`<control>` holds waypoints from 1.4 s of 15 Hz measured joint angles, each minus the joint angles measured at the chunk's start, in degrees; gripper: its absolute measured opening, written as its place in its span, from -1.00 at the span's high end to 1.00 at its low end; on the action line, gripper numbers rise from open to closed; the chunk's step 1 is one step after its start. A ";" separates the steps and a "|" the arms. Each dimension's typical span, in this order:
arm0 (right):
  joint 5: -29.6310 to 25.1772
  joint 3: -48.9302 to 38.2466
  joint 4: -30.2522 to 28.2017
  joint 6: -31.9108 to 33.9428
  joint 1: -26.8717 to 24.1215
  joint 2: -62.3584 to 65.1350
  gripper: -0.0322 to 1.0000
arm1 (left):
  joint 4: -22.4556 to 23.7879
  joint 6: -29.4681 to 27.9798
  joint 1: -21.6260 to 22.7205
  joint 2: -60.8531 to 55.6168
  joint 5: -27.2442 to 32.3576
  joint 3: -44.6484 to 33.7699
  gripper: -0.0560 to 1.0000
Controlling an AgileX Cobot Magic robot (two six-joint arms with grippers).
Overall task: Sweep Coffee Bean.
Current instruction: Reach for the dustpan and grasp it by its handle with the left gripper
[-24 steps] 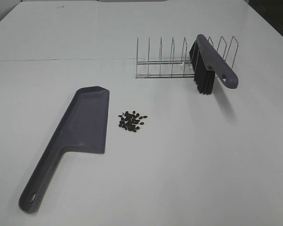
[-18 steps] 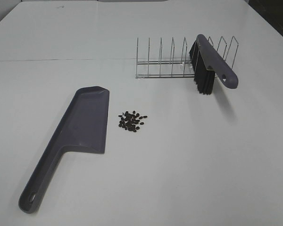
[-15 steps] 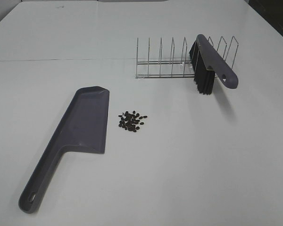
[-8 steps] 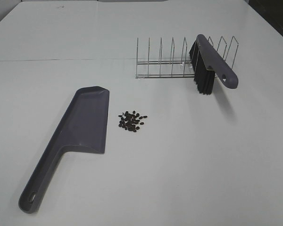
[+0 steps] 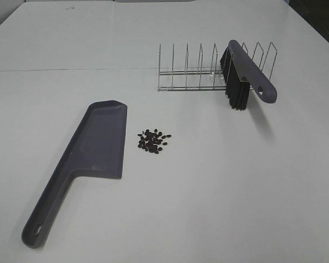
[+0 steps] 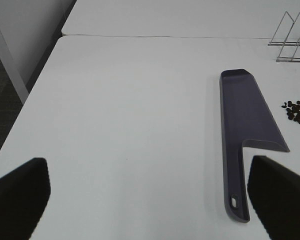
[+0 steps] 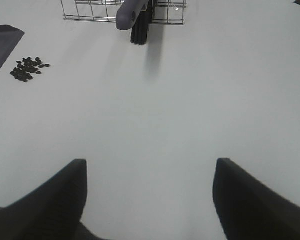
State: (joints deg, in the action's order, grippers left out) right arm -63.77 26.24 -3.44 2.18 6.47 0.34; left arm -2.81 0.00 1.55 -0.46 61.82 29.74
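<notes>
The white table (image 5: 263, 192) carries everything. The grey-purple dustpan (image 5: 98, 142) lies flat with its long edge toward the pile, likely so the beans can be pushed straight in. The wire rack (image 5: 186, 74) props the brush (image 5: 247, 74) handle-out, easy to grab. The coffee bean (image 5: 153, 141) pile sits just beside the dustpan blade, well ahead of the left gripper (image 6: 147, 195) and right gripper (image 7: 147, 197). The left is spread wide and the right part open, both holding nothing.

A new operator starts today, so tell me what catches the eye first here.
A small pile of dark coffee beans lies mid-table, close beside the blade of a grey-purple dustpan lying flat, not touching it. Behind them a matching brush leans in a wire rack, bristles down.
</notes>
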 joint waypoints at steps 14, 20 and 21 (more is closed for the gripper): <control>0.00 0.00 0.00 0.00 0.00 0.00 -0.20 | -0.74 0.00 -0.11 0.00 0.00 0.00 -0.98; 0.00 0.00 0.00 0.00 0.00 0.00 -0.20 | -0.74 0.00 -0.11 0.00 0.00 0.00 -0.98; 0.00 0.00 0.00 0.00 0.00 0.00 -0.20 | -0.74 0.00 -0.11 0.00 0.00 0.00 -0.98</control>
State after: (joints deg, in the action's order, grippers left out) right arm -63.77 26.24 -3.44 2.18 6.47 0.34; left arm -3.55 0.00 1.43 -0.46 61.82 29.74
